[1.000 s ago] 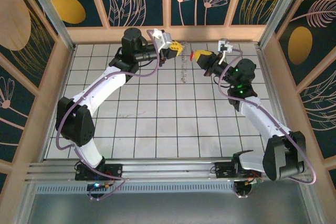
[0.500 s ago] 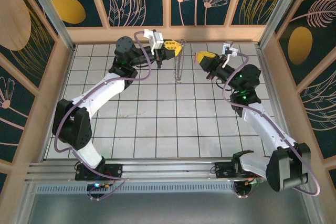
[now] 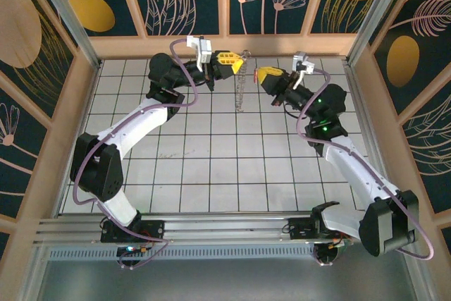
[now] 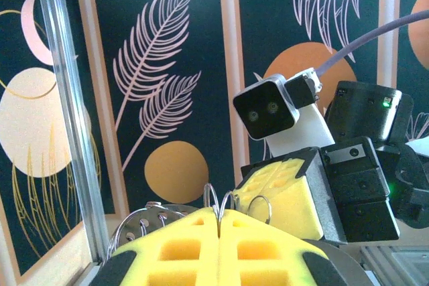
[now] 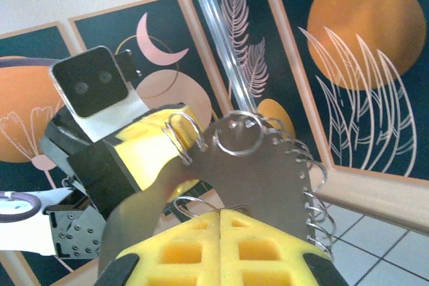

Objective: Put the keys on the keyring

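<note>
Both arms are up at the far end of the gridded table, wrists lifted, noses pointed at each other. The left gripper has its yellow foam pads pressed flat together. Right at the seam between them, thin silver wire curls poke up: that's the keyring, pinched by its rim. From above, the rest of it hangs off that gripper as a slim, silvery, chain-like strand, dangling over the white tiles between the two grippers. Whether its lower end reaches the table is hard to say. Just across the gap, the right gripper faces in, its own yellow pads closed tight, seam to seam. Its wrist view looks straight onto the keyring, a broad grey band with coiled wire loops all along the edge. The band rises from just above the pads and runs up to the left gripper's yellow foam. Whether the right pads are nipping the ring's lower edge or merely sitting close behind it, I can't tell from here. From the left wrist, the right gripper's foam block sits just beyond the wire curls, very near, with a grey camera box above it. The two sets of pads don't touch.
</note>
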You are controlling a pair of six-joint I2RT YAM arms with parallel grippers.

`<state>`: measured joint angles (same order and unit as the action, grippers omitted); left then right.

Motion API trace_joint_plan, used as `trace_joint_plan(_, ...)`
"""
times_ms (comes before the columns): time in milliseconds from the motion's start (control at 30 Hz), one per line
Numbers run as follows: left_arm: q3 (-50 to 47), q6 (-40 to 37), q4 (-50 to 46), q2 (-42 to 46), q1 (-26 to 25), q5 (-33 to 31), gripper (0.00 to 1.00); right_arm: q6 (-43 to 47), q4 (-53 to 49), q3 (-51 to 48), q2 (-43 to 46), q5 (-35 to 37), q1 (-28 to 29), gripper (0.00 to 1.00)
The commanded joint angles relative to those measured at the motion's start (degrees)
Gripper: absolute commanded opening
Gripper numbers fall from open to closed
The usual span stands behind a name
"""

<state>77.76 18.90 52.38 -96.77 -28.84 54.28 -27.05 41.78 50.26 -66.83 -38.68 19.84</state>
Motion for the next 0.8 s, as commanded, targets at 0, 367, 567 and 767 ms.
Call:
trace_joint_plan(0, -0.06, 2.29, 4.39, 2.11, -0.34, 1.42, 0.0, 1.94, 0.67, 3.23, -0.56, -0.17, 1.35, 0.0)
trace_joint_plan(367, 0.76, 3.43, 3.84, 1.85, -0.34, 1.95, 0.0, 4.52, -1.07, 6.95, -2.59, 1.01, 3.23, 0.0)
trace_joint_plan(567, 1.16, 3.28, 2.86, 1.76, -0.33, 2.31, 0.0, 5.67, -2.13, 8.26, -3.46, 1.5, 3.63, 0.0)
trace_joint_plan(767, 1.37, 3.19, 2.22, 1.59, -0.34, 2.81, 0.0, 6.39, -2.84, 9.22, -4.09, 1.5, 3.83, 0.0)
